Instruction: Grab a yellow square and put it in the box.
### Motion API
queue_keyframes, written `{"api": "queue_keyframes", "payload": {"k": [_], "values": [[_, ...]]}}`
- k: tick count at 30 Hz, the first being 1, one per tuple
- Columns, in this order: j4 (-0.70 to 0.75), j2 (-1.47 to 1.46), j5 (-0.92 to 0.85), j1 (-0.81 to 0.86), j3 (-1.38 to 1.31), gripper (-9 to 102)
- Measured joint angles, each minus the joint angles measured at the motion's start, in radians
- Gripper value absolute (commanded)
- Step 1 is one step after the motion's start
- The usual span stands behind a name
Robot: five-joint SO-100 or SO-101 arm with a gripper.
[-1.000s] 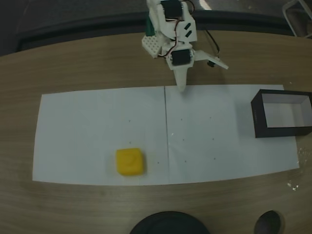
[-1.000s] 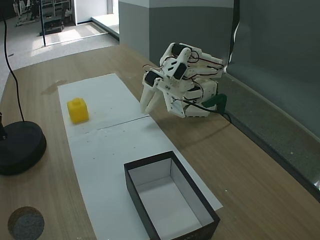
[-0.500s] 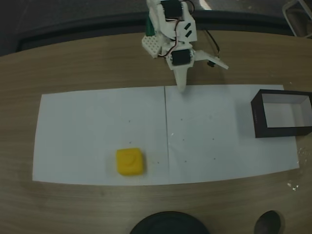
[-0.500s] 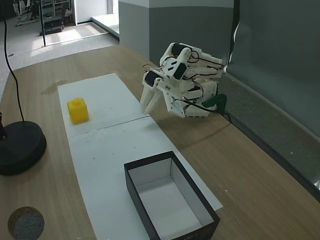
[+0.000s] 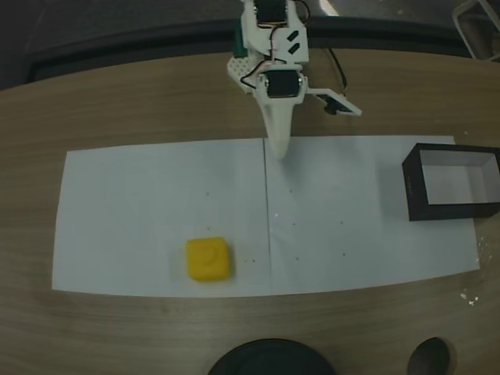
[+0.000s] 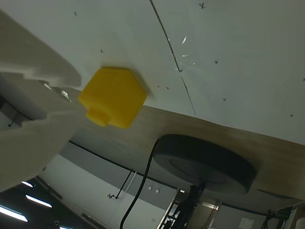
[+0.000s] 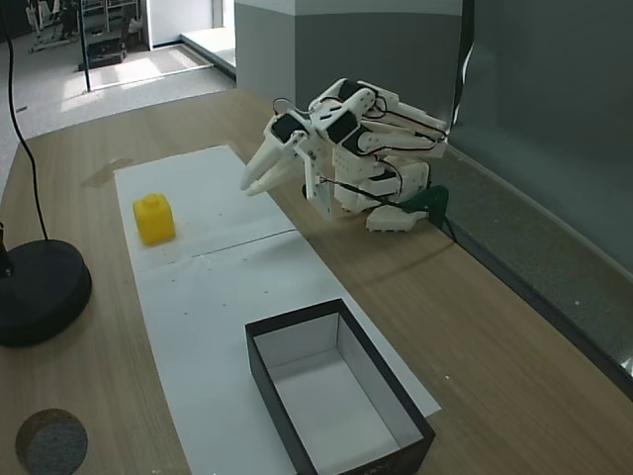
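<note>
The yellow square [image 5: 208, 258] rests on the white paper, left of the paper's centre seam, and nothing touches it. It also shows as a yellow block [image 7: 154, 219] with a stud on top, and in the wrist view the square [image 6: 113, 97] lies ahead of the white fingers [image 6: 33, 138]. My gripper [image 5: 279, 148] hangs shut over the paper's far edge near the seam, well short of the square. From the side the gripper [image 7: 251, 184] is raised above the table and points toward the square. The black-walled box [image 5: 453, 182] with its pale inside stands on the right end of the paper, also seen as the box [image 7: 336, 391].
A round black lamp base [image 7: 40, 292] with a cable stands on the wooden table near the square; it also shows at the bottom edge as the base [image 5: 269, 361]. A small dark disc [image 5: 428, 358] lies beside it. A grey wall runs behind the arm's base [image 7: 396, 203].
The arm has lifted and reached out, swinging the gripper tip toward the yellow square. Square and box have not moved.
</note>
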Motion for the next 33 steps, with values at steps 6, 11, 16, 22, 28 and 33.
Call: {"api": "queue_keyframes", "payload": {"k": [6,11,16,22,28,33], "values": [[0.078,-0.041,0.074,0.075,-0.141,31],[0.097,-0.245,0.077,0.104,-0.387,31],[0.166,-0.615,0.077,0.15,-0.699,35],[0.261,-1.134,0.071,0.201,-1.035,37],[0.291,-1.545,0.038,0.25,-1.289,37],[0.33,-1.798,0.035,0.291,-1.456,37]]}}
